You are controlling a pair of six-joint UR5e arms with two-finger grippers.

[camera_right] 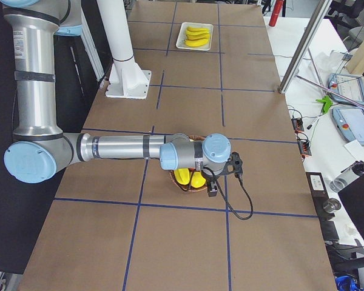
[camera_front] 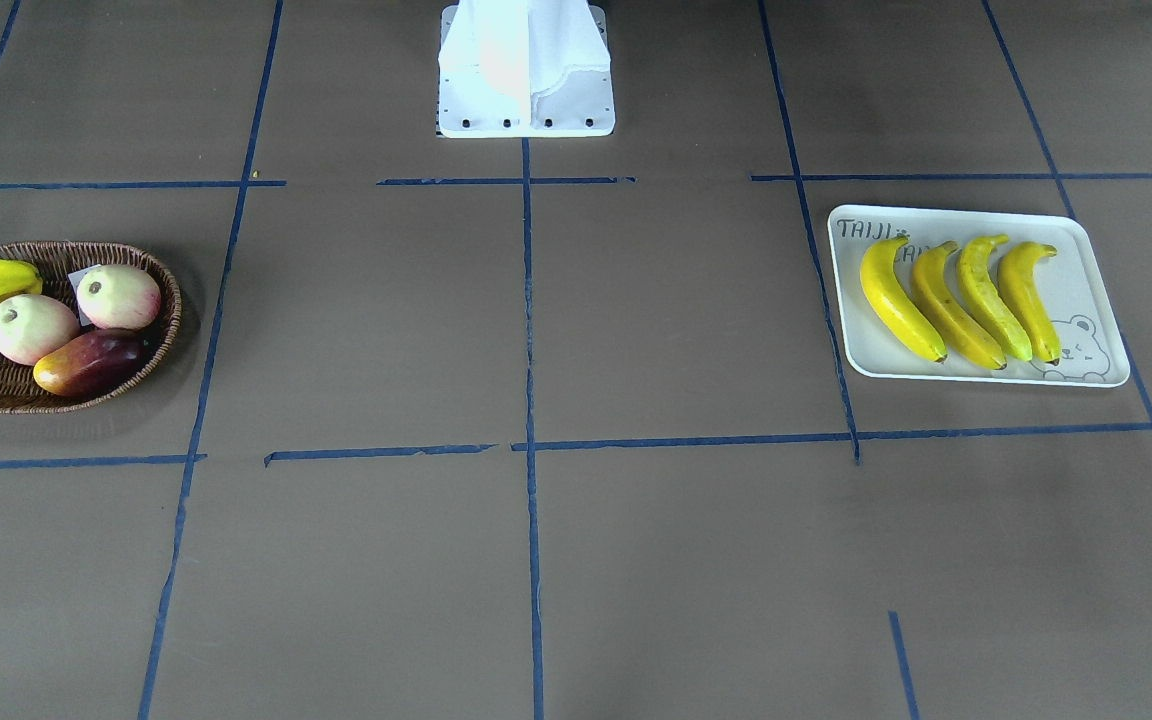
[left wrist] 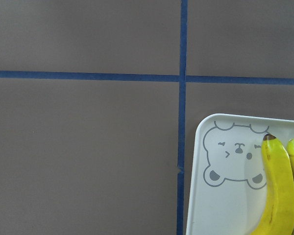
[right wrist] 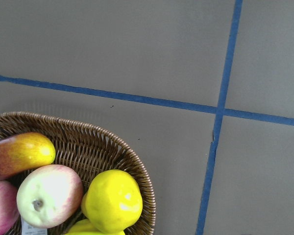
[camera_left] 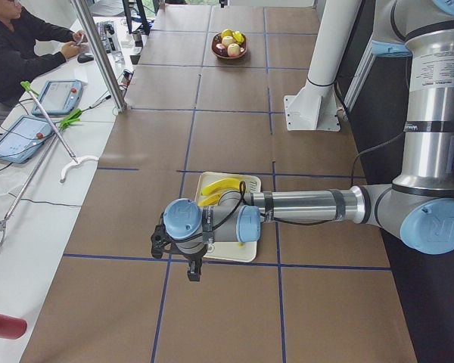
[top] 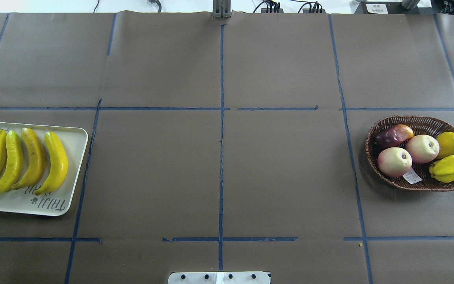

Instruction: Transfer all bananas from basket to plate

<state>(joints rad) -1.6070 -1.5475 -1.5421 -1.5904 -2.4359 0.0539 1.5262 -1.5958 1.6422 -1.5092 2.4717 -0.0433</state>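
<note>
Bananas point(top: 36, 157): four abreast on the plate point(top: 76, 165).
Basket point(top: 428, 123): right side — holds apples point(top: 394, 161).
My left tool point(camera_left: 193, 268), right tool point(camera_right: 212, 187): both open and empty.

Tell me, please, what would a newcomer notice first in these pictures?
Four yellow bananas lie side by side on the white plate at the left edge of the overhead view. Far to the right, the wicker basket holds only other fruit.

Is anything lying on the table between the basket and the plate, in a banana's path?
Nothing visible does: only flat blue tape lines show on the table between the basket and the plate. All four bananas already lie on the plate.
</note>
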